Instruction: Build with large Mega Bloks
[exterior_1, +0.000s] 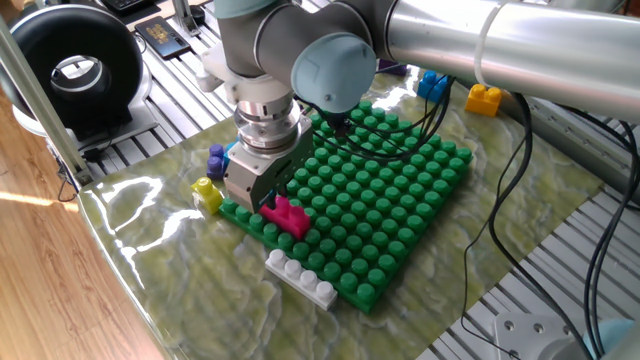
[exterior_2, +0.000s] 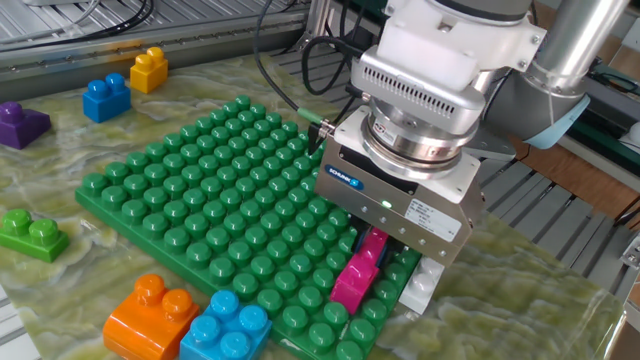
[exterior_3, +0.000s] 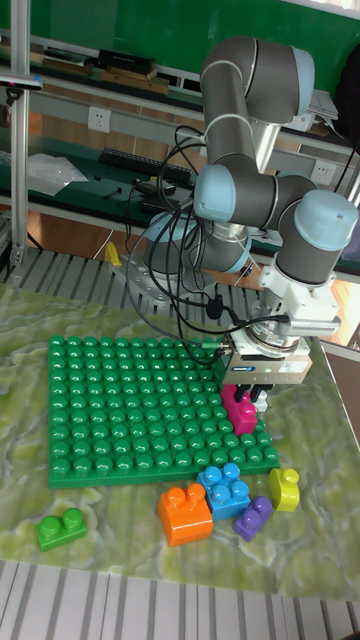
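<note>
- While the gripper (exterior_2: 378, 262) hangs low over the near corner of the green baseplate (exterior_2: 200, 210), the step in hand looks like seating the magenta brick (exterior_2: 357, 272) on the plate's studs.
- Its jaws reach down on either side of the magenta brick, but whether they pinch it or stand just spread off it I cannot tell.
- That brick sits at the plate's edge, just beside the white-grey brick (exterior_1: 300, 279) lying on the counter (exterior_1: 190, 280).
- Next, I judge, it needs a straight press down if unseated, or a clean vertical lift away.
- Around: orange brick (exterior_2: 150, 315) and light blue brick (exterior_2: 226, 328) touch off the plate's front; a yellow brick (exterior_1: 207, 194) and purple brick (exterior_1: 216, 158) sit beside the light blue one.
- A cable (exterior_2: 290, 95) trails across the plate; nothing else blocks a lift.
</note>
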